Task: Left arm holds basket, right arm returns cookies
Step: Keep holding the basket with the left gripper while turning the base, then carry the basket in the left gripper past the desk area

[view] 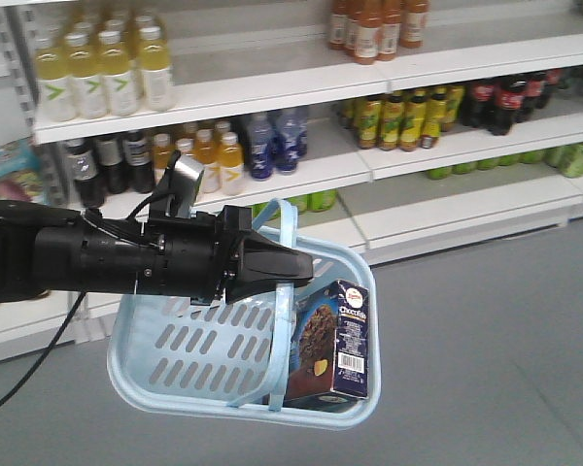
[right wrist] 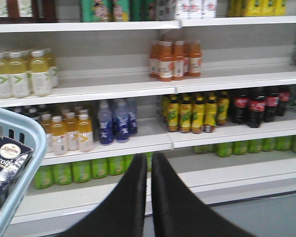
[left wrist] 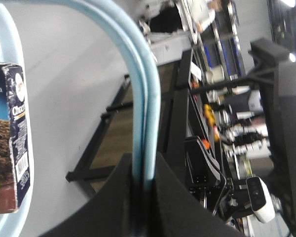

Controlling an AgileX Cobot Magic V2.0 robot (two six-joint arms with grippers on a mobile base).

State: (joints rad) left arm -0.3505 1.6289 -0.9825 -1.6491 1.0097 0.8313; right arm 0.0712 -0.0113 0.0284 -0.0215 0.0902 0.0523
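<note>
Exterior front-facing view: white shop shelving (view: 272,89) stocked with drink bottles (view: 102,73) fills the background above a grey floor (view: 486,330). Reaching in from the left edge, the left arm (view: 97,257) lies roughly level, with a silver camera block (view: 185,180) on top and a black cable (view: 29,374) hanging below it. The light blue basket (view: 189,354) hangs in the air under the arm's front end, tilted so that its slotted side wall faces the camera. Its hoop handle (view: 290,228) runs up through the left gripper (view: 301,267). In the left wrist view the two black jaws of that gripper (left wrist: 143,180) are clamped tight on the handle (left wrist: 138,74), with no gap showing beside it. The cookies (view: 345,340) stand upright inside the basket at its right-hand end, leaning against the wall, barcode side outward; the same carton shows at the left edge of the left wrist view (left wrist: 12,143). From the right wrist view, the right gripper (right wrist: 149,177) has its fingers drawn almost together, only a thin slit between them, with nothing gripped. It is well apart from the carton (right wrist: 7,163) in the basket (right wrist: 32,133) at the far left.
</note>
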